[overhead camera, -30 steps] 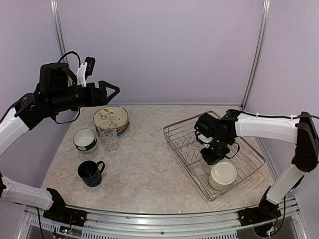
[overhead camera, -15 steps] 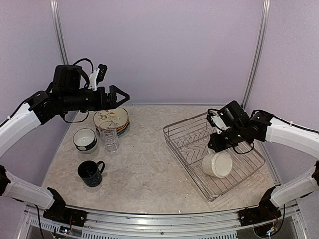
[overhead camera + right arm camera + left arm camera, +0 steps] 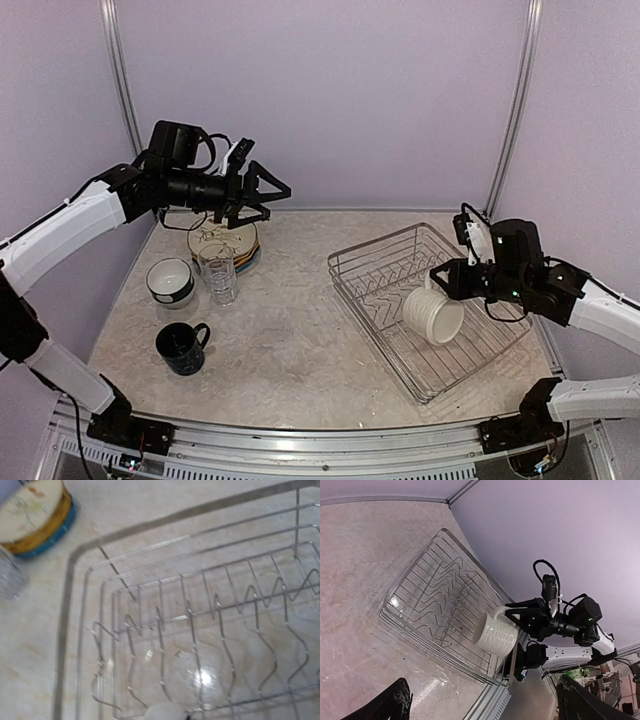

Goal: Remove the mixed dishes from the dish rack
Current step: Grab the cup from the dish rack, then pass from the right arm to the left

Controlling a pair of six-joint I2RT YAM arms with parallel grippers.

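Cream mug (image 3: 433, 315), large and ribbed, hangs tilted on its side above the near half of the dish rack (image 3: 372, 247), apparently clear of the wires. A second ago it stood upside down on the rack floor at the near corner; it has since been raised and tipped. Right pincer (image 3: 438, 281) is closed narrow on it at the handle side (whether on the handle itself or the rim beside it cannot be told), so that arm alone carries the mug. No other dish shows among the zigzag wires in the overhead or right wrist views, so this is judged the last item to leave the rack.

Left pincer (image 3: 273, 199), jaws wide and holding nothing, has swung in from the far left and now points rightward, high above the stack of plates (image 3: 224, 240). Near that stack, on the worktop (image 3: 290, 330), stand a clear glass (image 3: 218, 272), a pale bowl (image 3: 170, 280) and a navy mug (image 3: 182, 348), all well apart from the rack. What remains, by this reading, is to carry the mug across and set it upright among them (a handover to the left arm is possible).
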